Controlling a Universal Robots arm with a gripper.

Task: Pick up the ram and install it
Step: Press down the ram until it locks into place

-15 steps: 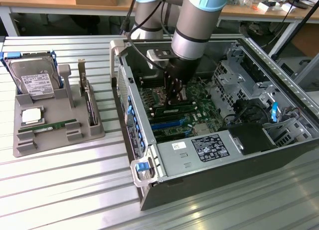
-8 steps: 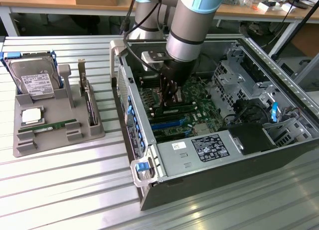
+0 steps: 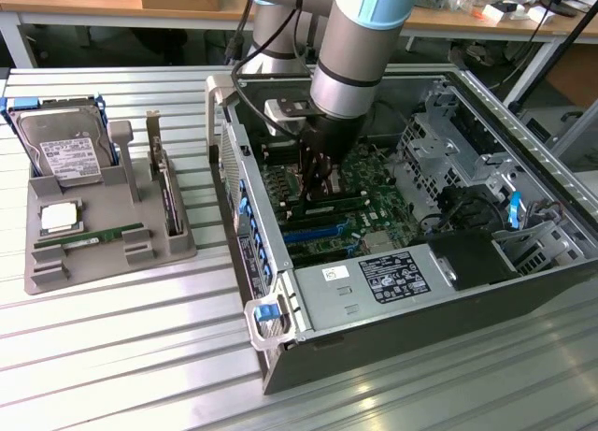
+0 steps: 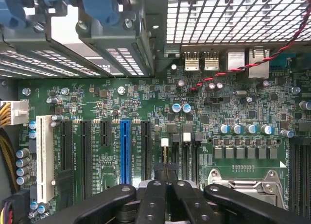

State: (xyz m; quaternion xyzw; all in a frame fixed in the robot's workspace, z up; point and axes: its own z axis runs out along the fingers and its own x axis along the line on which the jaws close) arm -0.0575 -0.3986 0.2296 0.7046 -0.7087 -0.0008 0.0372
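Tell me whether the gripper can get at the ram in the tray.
Probably, but not from here: the ram lies uncovered in the tray, while the gripper sits shut, down inside the case over the motherboard.

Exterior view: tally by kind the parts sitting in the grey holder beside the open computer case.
Hard drive: 1
Square silver chip: 1
Ram stick: 1
Expansion card: 1
Total: 4
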